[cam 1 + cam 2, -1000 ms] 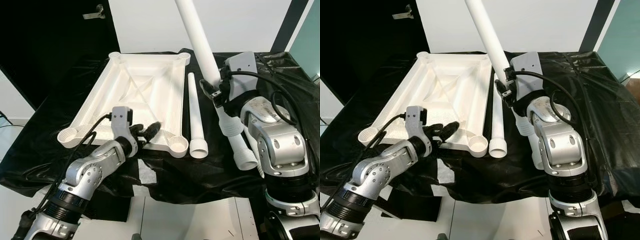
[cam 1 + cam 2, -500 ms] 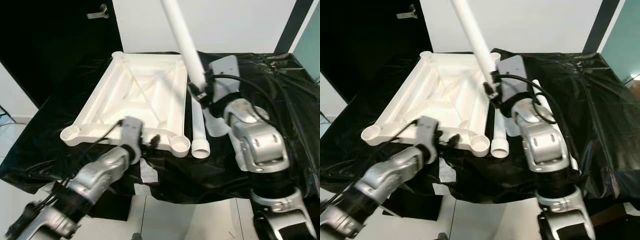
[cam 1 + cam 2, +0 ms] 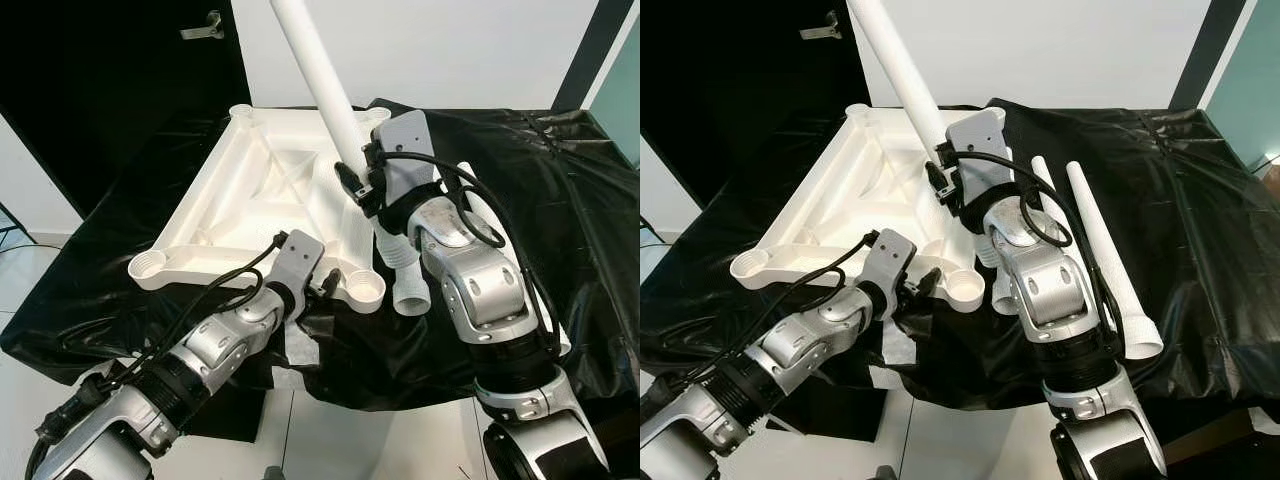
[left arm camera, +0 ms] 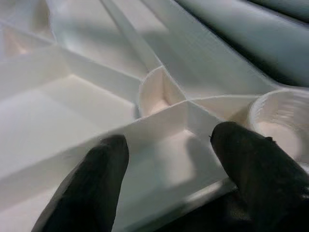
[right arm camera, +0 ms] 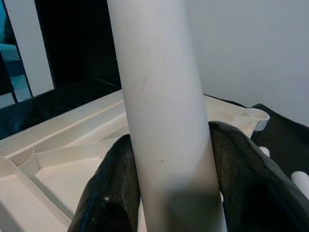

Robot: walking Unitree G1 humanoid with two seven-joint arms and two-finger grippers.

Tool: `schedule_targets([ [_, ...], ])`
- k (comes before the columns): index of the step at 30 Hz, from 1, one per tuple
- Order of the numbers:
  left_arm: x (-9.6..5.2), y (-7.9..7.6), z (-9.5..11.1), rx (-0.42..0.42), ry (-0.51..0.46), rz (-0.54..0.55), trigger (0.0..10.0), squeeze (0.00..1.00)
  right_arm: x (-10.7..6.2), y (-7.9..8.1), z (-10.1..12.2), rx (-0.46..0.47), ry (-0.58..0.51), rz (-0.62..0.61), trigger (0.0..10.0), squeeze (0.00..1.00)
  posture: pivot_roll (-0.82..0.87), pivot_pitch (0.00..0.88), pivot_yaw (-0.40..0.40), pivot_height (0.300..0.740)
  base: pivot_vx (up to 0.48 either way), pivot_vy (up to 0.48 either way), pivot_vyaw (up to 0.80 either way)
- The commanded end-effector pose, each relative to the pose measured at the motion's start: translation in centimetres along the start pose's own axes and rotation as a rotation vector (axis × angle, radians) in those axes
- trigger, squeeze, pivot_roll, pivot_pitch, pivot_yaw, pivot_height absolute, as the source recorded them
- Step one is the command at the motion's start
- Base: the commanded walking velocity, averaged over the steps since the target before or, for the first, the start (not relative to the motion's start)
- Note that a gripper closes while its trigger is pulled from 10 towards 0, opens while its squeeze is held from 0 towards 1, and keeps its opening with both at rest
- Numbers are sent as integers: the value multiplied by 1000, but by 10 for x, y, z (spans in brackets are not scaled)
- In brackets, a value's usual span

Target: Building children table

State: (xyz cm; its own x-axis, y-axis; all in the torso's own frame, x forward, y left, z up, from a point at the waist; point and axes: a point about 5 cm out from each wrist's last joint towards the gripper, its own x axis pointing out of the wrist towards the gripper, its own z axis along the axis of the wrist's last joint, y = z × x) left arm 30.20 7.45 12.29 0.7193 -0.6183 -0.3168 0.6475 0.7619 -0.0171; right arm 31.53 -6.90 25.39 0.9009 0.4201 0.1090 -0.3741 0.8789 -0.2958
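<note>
The right gripper (image 5: pixel 166 193) is seen clamped on a white table leg (image 3: pixel 318 70), with one black finger (image 5: pixel 113 188) pressed against each side of the tube. The leg is held tilted, its upper end leaning away over the far left of the scene and its lower, ribbed end (image 3: pixel 393 252) hanging just past the near right edge of the tabletop. The right gripper is carried above that right edge of the white tabletop (image 3: pixel 265 190), which is laid upside down on a table draped in black plastic sheeting (image 3: pixel 560 190), its ribs and corner sockets facing up.

The left gripper (image 4: pixel 169 169) is seen spread apart at the near edge of the tabletop, its two black fingertips (image 4: pixel 99 169) set on either side of a small ribbed compartment beside the near right corner socket (image 3: pixel 365 288). Whether the fingertips touch the plastic cannot be told.

Two further white legs (image 3: pixel 1110 255) are laid side by side on the sheeting to the right of the right arm, their wide ends toward the near edge of the table. A dark door (image 3: pixel 120 80) is seen behind the table on the left.
</note>
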Motion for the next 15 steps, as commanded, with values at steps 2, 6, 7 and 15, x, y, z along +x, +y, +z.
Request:
schedule_targets([
  [2, -22, -33, 7, -38, -41, -860, 10000, 0, 0, -1, 1, -6, -16, -11, 10000, 0, -80, 0, 39, 740, 0, 0, 0],
  [6, -35, -28, 36, -135, -211, -960, 10000, 0, 1, -3, -1, -9, -9, -28, 10000, 0, -82, 0, 42, 740, 0, 0, 0],
  [7, -35, -28, 36, -135, -211, -960, 10000, 0, 1, -3, -1, -9, -9, -28, 10000, 0, -82, 0, 42, 740, 0, 0, 0],
  [15, -45, -24, 37, -97, -220, -1084, 10000, 0, 2, -2, -3, -8, -10, -34, 10000, 0, -83, 0, 44, 740, 0, 0, 0],
])
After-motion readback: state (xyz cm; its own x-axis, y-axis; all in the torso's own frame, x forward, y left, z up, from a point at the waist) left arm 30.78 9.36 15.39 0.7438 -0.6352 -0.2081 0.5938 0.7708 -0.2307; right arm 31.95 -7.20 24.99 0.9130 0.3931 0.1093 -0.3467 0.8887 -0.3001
